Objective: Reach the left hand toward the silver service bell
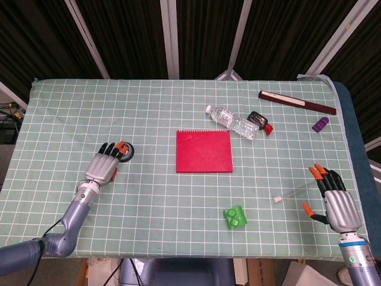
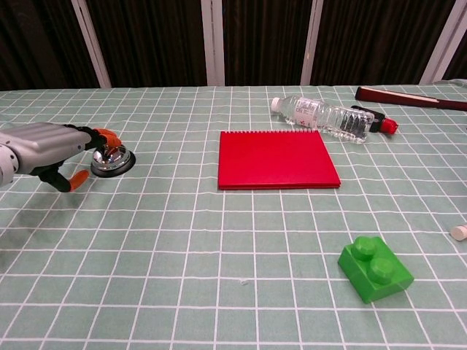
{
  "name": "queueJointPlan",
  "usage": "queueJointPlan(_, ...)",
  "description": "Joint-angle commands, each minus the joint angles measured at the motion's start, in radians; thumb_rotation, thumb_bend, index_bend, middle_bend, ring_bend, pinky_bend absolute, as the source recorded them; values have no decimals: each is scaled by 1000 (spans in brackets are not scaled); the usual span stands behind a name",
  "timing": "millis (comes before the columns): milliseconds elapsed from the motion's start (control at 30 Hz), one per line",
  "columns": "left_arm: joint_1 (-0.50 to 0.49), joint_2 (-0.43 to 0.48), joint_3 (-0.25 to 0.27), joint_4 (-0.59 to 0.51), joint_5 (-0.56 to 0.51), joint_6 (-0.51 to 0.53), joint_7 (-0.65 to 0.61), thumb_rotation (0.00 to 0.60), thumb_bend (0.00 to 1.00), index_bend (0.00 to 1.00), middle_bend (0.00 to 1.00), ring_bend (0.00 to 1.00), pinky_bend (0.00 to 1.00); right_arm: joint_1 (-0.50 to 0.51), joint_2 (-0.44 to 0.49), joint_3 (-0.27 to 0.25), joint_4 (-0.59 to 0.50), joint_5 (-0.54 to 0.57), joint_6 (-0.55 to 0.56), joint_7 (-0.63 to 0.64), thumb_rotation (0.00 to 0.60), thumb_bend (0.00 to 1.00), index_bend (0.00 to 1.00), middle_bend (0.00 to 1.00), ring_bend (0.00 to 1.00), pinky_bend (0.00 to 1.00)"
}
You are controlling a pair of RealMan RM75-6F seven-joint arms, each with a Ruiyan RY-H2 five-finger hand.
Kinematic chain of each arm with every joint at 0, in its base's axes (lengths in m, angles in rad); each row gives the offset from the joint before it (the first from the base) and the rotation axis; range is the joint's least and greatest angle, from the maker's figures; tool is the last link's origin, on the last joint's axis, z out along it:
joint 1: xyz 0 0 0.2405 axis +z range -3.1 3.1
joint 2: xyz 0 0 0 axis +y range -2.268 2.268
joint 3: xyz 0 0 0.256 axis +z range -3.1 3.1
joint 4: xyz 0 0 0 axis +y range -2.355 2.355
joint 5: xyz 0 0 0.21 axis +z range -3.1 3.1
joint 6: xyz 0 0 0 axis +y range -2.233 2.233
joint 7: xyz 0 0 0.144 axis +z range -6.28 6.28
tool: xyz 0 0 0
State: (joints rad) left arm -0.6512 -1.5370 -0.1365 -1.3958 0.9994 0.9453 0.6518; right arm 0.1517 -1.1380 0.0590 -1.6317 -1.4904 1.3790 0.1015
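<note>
Both hands — left hand (image 1: 105,167) and right hand (image 1: 335,201) — have ribbed silver backs, black fingers with orange tips, and blue-grey forearms.
</note>
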Motion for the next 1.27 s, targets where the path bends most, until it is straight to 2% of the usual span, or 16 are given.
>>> queueJointPlan(33, 10, -2, 25, 14, -10, -4, -2, 600, 776, 0, 0, 0, 0, 0, -1, 0, -1, -1, 1, -1, 600, 351, 0, 0, 0, 0)
queueJointPlan(267, 6, -9, 36, 27, 0, 8, -11, 600, 775, 0, 0, 0, 0, 1, -6, 2, 1, -3, 6, -7, 600, 352, 0, 0, 0, 0)
queueJointPlan(500, -1, 8, -29, -14, 100, 114, -113, 600, 761, 0, 0, 0, 0, 0, -7, 2, 4, -6, 10, -4, 600, 351, 0, 0, 0, 0)
queueJointPlan(600, 9, 39, -50, -59, 150, 168, -167, 600, 684, 0, 0, 0, 0, -1, -6, 1, 6, -7, 12, -2, 600, 351, 0, 0, 0, 0)
queueJointPlan(700, 32, 82, -44, -112, 174, 209, -174, 600, 512, 0, 0, 0, 0, -1, -5, 0, 6, -7, 11, -2, 600, 351, 0, 0, 0, 0)
queueJointPlan(833, 108, 151, 4, -210, 197, 293, -163, 600, 292, 0, 0, 0, 0, -2, -4, 0, 5, -4, 9, -6, 600, 351, 0, 0, 0, 0)
queueJointPlan(933, 198, 220, 72, -307, 210, 366, -166, 600, 205, 0, 0, 0, 0, -1, -1, 1, 0, 8, 1, -9, 600, 351, 0, 0, 0, 0)
queueJointPlan(1000, 232, 249, 104, -337, 231, 399, -159, 600, 181, 0, 0, 0, 0, -1, 1, 1, -4, 12, -1, -14, 600, 351, 0, 0, 0, 0)
queueJointPlan(1067, 331, 304, 191, -373, 288, 497, -170, 600, 167, 0, 0, 0, 0, -3, 1, 1, -4, 13, 2, -28, 600, 351, 0, 0, 0, 0)
queueJointPlan(1100, 360, 320, 216, -378, 314, 526, -186, 600, 163, 0, 0, 0, 0, -4, 1, 1, -5, 15, 2, -32, 600, 351, 0, 0, 0, 0)
queueJointPlan(1267, 436, 371, 269, -369, 368, 569, -288, 600, 162, 0, 0, 0, 0, -7, 2, 1, -10, 19, 6, -33, 600, 352, 0, 0, 0, 0)
